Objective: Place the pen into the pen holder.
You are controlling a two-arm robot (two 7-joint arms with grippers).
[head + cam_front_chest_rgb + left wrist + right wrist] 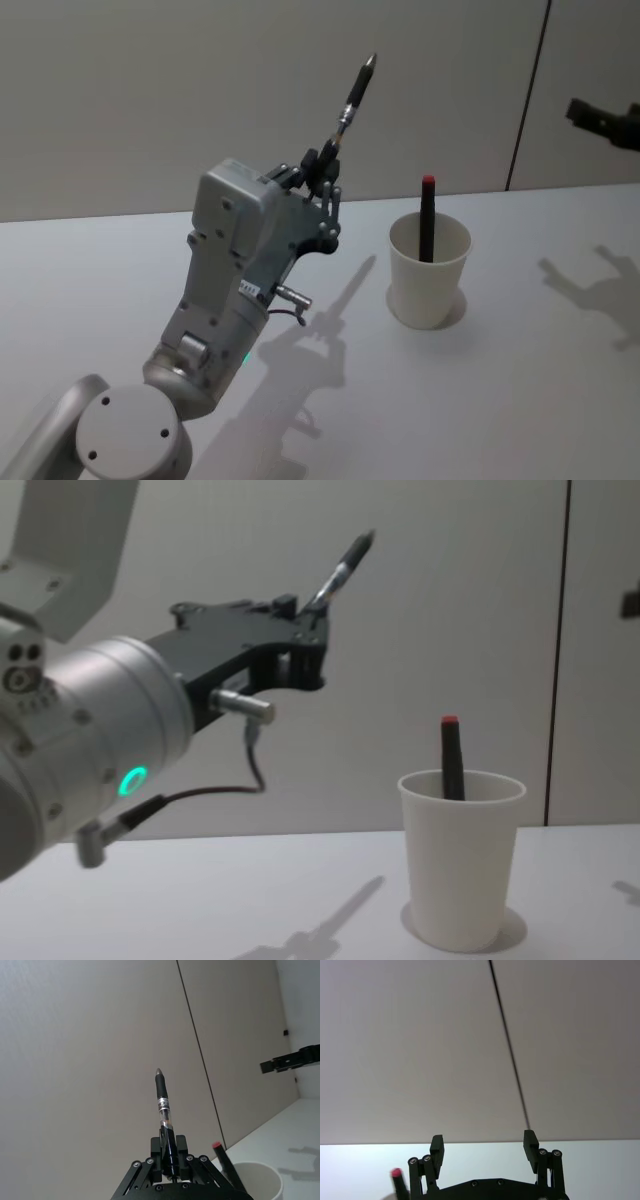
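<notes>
The left gripper [325, 165], clamped on the lower end of a black pen [353, 97], holds it tilted aloft; the white paper-cup pen holder [428, 285] stands at its four o'clock on the table [100, 270]. The right gripper [483, 1136] hangs wide open and empty at the head view's two o'clock. A red-capped marker [427, 220] already in the cup could foul the drop, and a rim strike might topple it.

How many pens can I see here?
2. One black pen is clamped in the left gripper, raised in the air left of the white paper cup, tip up. The red-topped pen stands inside the cup. The right gripper hangs open, far right. The cup's bottom is in view.
</notes>
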